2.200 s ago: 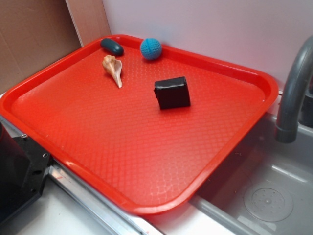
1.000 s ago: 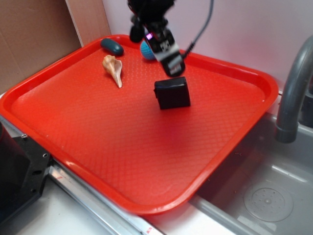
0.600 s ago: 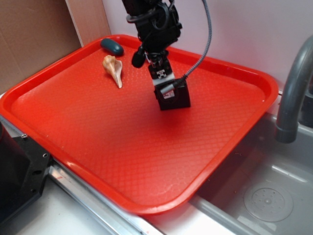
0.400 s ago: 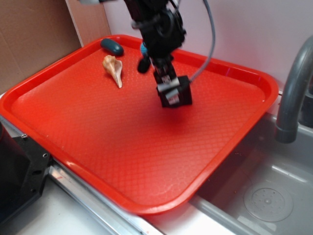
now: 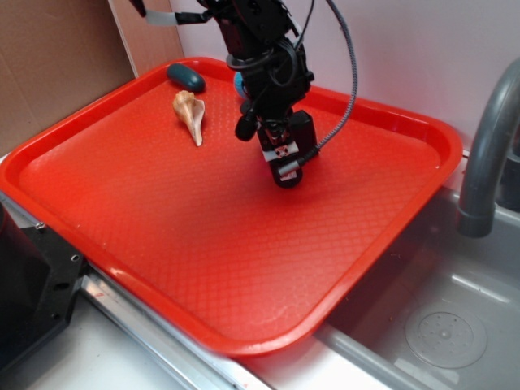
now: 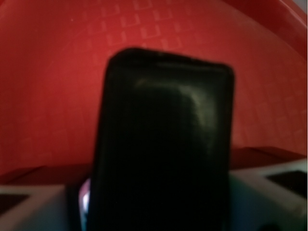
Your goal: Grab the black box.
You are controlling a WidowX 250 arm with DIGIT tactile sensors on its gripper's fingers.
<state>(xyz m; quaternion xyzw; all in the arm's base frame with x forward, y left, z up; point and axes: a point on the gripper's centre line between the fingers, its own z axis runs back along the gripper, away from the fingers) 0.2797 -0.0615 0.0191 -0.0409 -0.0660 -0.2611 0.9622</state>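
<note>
The black box point(image 5: 302, 130) is over the middle-back of the red tray point(image 5: 162, 244), mostly hidden behind my gripper point(image 5: 283, 162). The gripper comes down from above and is shut on the box. In the wrist view the black box point(image 6: 163, 134) fills the space between the two grey fingers point(image 6: 29, 202), with the red tray point(image 6: 48, 72) behind it. My gripper point(image 6: 154, 202) holds it at both sides. I cannot tell whether the box still touches the tray.
A tan seashell point(image 5: 188, 114) and a dark teal pebble point(image 5: 186, 77) lie at the tray's back left. A blue ball point(image 5: 240, 81) peeks out behind the arm. A grey faucet point(image 5: 487, 154) and sink point(image 5: 439, 325) are on the right, with cardboard point(image 5: 57, 65) at the left.
The arm came down from the back onto the black box and closed on it. The box has shifted slightly.
</note>
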